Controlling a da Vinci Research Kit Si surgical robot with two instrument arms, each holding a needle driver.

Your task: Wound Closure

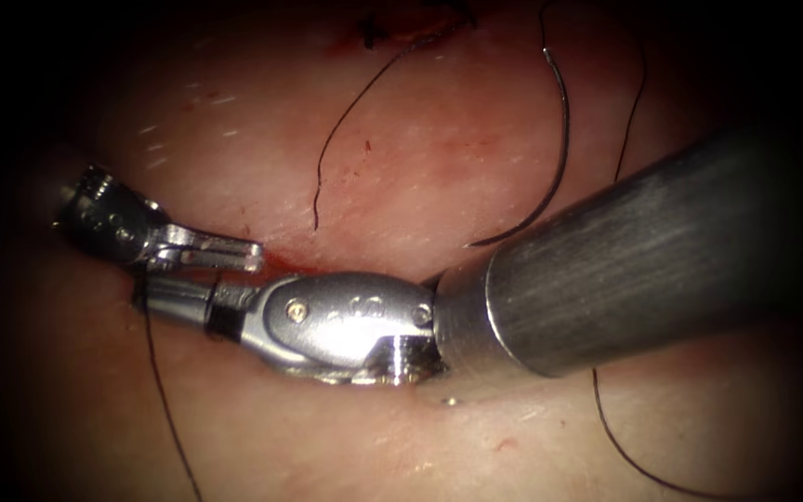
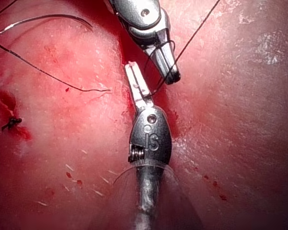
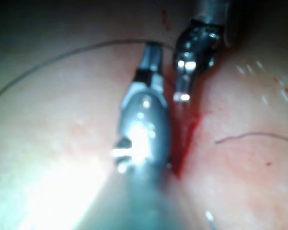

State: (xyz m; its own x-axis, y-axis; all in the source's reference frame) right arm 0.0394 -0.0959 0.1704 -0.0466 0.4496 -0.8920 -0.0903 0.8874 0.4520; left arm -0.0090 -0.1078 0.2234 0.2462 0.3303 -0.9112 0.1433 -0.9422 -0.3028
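Needle [image 1: 566, 139] loose on tissue [image 1: 401, 158], curve beside right shaft. Right pincer [image 1: 164, 299] closed, thread [image 1: 164, 409] looped around it; left pincer [image 1: 225, 253] closed on thread.

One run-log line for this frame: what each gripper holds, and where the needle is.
left gripper: holds thread | right gripper: shut, thread looped around it | needle: free on tissue, right of both grippers | cut: red fluid

Surgical training bench — tissue [image 1: 439, 149] with a cut, thread [image 1: 346, 121], curved needle [image 1: 555, 139], steel instrument shafts
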